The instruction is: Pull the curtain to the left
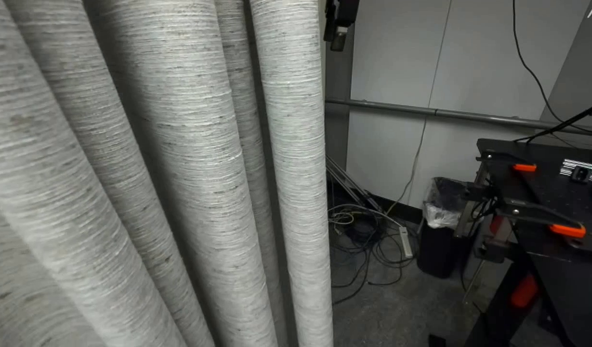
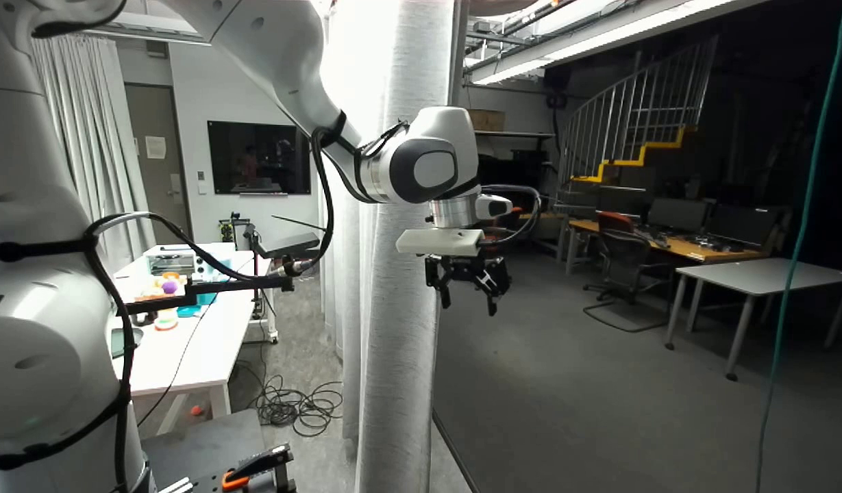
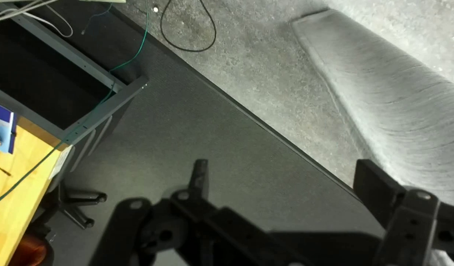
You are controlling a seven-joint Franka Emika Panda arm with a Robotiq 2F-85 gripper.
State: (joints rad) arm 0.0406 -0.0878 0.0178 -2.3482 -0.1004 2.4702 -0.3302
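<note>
The curtain [image 1: 194,159] is a light grey woven sheet with deep vertical folds, filling much of an exterior view. In an exterior view the curtain [image 2: 397,342] hangs behind the arm's wrist, its free edge close to my gripper [image 2: 469,303]. The jaws point down, spread apart, with nothing between them. Looking down from the wrist, the curtain [image 3: 389,85] slants along the right side, beyond one of the dark fingers [image 3: 376,188]. Floor shows through the wide gap of my gripper [image 3: 280,164]. I cannot tell whether that finger touches the fabric.
A black desk [image 1: 565,274] with orange-tipped clamps and a black bin [image 1: 442,250] stand beside cables on the floor. A white table [image 2: 215,329] is behind the arm. A green cable [image 2: 797,239] hangs at the right. The wrist view shows a wooden desk [image 3: 23,177].
</note>
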